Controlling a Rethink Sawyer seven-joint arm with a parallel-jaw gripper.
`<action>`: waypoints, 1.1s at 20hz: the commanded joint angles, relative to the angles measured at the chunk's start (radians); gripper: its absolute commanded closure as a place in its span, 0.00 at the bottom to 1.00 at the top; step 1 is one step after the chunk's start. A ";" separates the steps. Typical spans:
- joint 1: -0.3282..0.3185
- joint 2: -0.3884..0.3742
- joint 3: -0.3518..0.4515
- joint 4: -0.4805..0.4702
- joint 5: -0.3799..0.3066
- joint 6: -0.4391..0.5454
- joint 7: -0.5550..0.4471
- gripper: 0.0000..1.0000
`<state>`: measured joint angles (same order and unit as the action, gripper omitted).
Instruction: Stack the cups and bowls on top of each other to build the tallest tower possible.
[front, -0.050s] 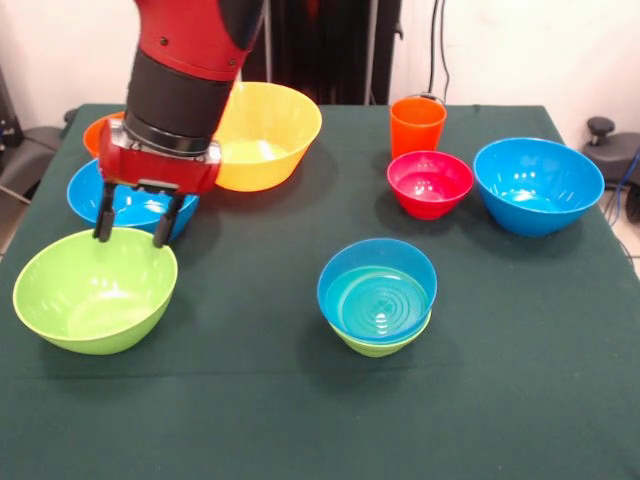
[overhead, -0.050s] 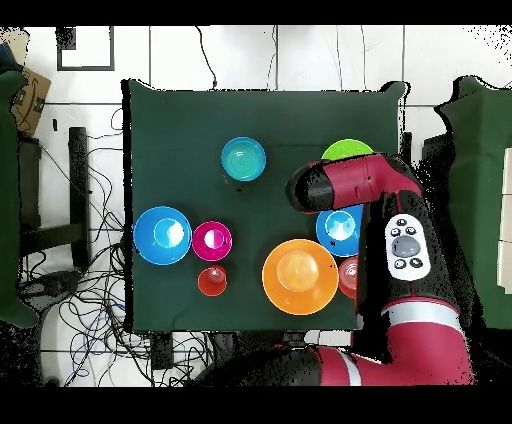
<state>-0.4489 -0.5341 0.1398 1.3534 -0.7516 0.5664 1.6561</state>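
My gripper (front, -0.050s: 133, 232) is open, its fingertips (front, -0.050s: 102, 230) hanging at the far rim of the lime green bowl (front, -0.050s: 95, 290) at the front left, holding nothing. Right behind it sits a blue bowl (front, -0.050s: 128, 206), then a small orange bowl (front, -0.050s: 100, 130) half hidden by the arm. The big yellow bowl (front, -0.050s: 262, 135) stands at the back. A blue bowl nested in a small green bowl (front, -0.050s: 380, 345) forms a short stack (front, -0.050s: 377, 290) mid-table. At the right are the orange cup (front, -0.050s: 417, 125), a red-pink bowl (front, -0.050s: 430, 183) and a large blue bowl (front, -0.050s: 538, 185).
In the overhead view the arm (overhead, -0.050s: 360, 185) covers part of the lime green bowl (overhead, -0.050s: 347, 152) and hides the gripper. The dark green table (front, -0.050s: 520, 380) ends close behind the orange cup. Cables lie on the floor (overhead, -0.050s: 90, 300) beside the table.
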 joint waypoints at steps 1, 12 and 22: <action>0.013 0.111 0.121 -0.013 -0.075 -0.031 -0.191 0.00; 0.060 0.111 0.107 -0.015 -0.071 -0.034 -0.129 0.00; 0.088 0.093 0.073 -0.016 -0.089 -0.040 -0.121 0.00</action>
<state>-0.3953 -0.4517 0.1573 1.3527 -0.7523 0.5662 1.6561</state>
